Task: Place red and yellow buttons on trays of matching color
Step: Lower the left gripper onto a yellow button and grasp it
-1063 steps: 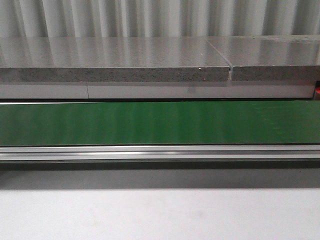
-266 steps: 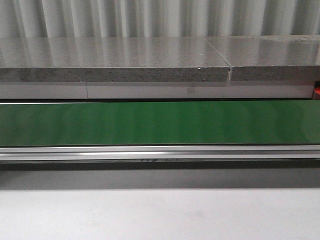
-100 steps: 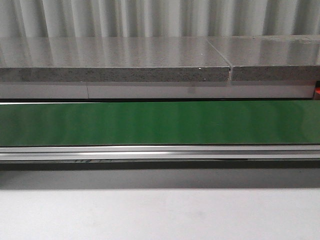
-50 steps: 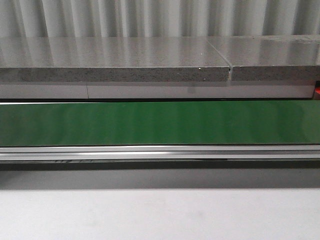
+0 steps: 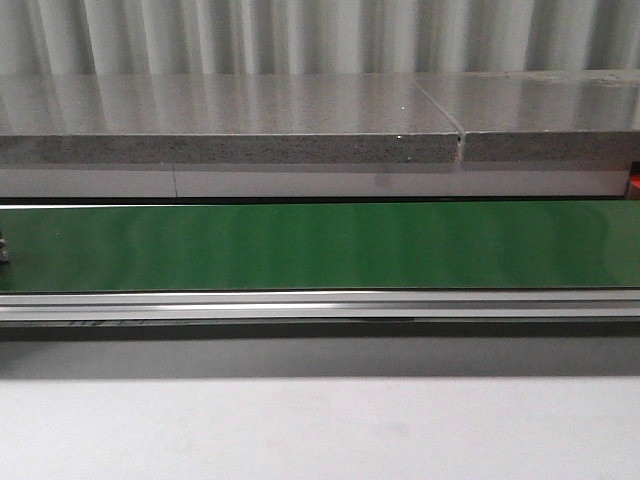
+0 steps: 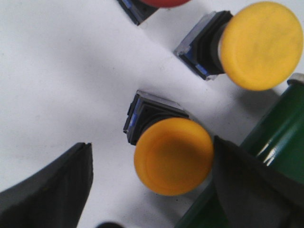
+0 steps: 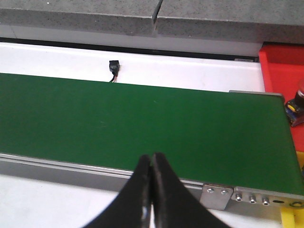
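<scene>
Between left pincer (image 6: 152, 190) fingers: yellow button (image 6: 168, 147) | no legible writing

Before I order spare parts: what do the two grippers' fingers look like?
The left gripper has broad, matte black fingers with blunt, angled edges. The right gripper has black fingers too, tapering to thin tips. No cables or markings show on either.

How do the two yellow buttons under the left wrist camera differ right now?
The nearer yellow button lies between the open left gripper's fingers; the farther yellow button lies outside them. The nearer one looks more orange and shaded, the farther paler. Both have round caps on dark square bases.
</scene>
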